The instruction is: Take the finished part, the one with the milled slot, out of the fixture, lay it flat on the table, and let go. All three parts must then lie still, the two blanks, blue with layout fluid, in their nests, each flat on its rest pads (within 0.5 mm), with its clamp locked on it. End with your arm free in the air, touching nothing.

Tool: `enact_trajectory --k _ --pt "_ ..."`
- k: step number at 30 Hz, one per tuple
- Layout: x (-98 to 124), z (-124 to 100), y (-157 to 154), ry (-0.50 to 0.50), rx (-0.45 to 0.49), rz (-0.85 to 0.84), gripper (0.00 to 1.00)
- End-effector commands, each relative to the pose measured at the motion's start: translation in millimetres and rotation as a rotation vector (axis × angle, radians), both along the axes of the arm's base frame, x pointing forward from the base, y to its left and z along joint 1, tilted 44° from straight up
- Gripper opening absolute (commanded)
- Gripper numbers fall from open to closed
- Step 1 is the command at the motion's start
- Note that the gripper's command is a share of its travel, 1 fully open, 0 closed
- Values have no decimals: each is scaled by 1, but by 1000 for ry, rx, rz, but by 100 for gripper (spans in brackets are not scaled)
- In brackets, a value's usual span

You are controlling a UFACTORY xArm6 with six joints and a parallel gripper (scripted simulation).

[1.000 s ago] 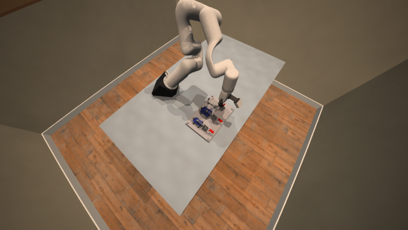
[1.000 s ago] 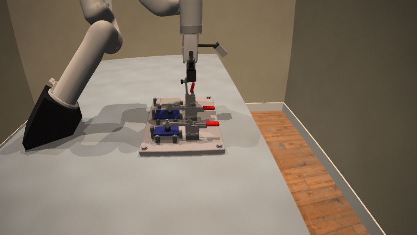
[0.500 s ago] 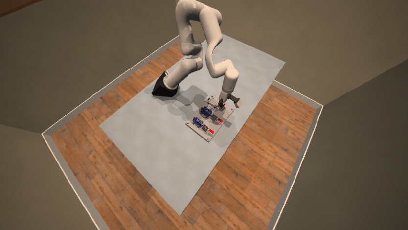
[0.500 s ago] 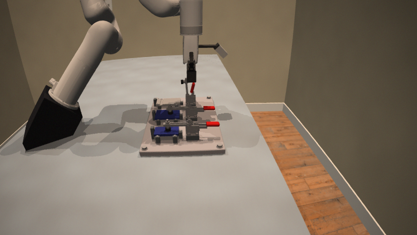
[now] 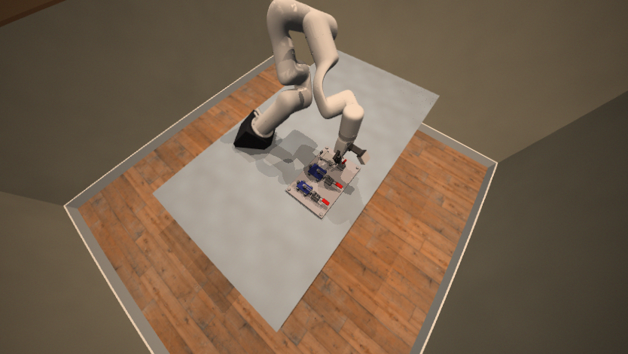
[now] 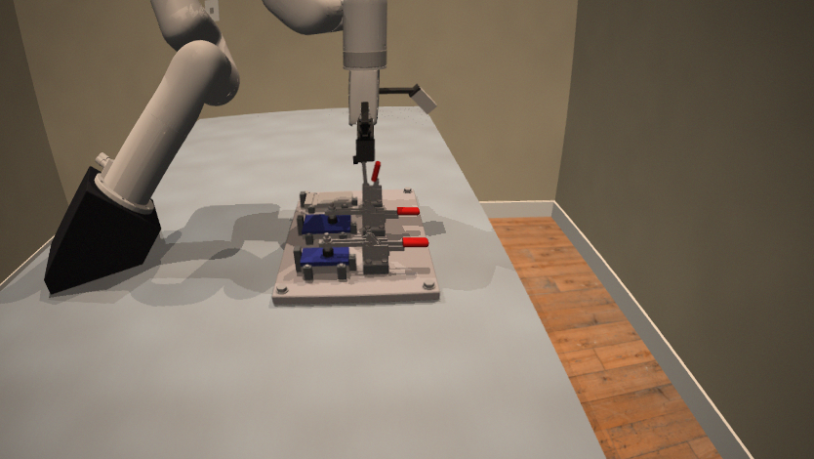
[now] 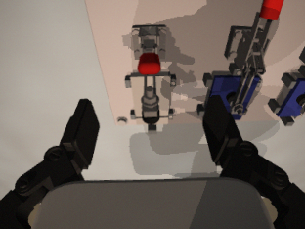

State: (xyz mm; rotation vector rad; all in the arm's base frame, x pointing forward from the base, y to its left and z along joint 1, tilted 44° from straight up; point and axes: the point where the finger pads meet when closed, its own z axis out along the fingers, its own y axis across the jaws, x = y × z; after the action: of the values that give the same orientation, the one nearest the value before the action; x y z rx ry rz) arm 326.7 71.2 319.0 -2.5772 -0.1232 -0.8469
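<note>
While pale grey finished part (image 6: 328, 198) sits in far nest of pinkish fixture plate (image 5: 324, 213) (image 6: 355, 297) (image 7: 109, 73), its red-handled steel clamp (image 5: 343, 161) (image 6: 373, 192) (image 7: 150, 93) stands swung up (nice and open). Two blue blanks (image 5: 316, 171) (image 6: 326, 223) (image 7: 226, 92) alongside, clamps down over them. Black-fingered gripper (image 5: 338, 157) (image 6: 365, 153) (image 7: 150, 110) above, fingers wide apart, nothing between.

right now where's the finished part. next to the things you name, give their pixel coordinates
In the exterior view, the finished part (image 6: 328, 198) sits in the fixture's far nest, behind the two blue blanks (image 6: 326, 223) (image 6: 324, 257).
</note>
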Motion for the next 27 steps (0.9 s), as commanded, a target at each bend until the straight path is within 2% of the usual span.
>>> enact_trajectory --k 1,15,27 --pt "-6 -3 0 -4 0 -1 100" --pt "-45 -31 2 -4 0 -1 100" --pt "-59 -41 3 -4 0 -1 100"
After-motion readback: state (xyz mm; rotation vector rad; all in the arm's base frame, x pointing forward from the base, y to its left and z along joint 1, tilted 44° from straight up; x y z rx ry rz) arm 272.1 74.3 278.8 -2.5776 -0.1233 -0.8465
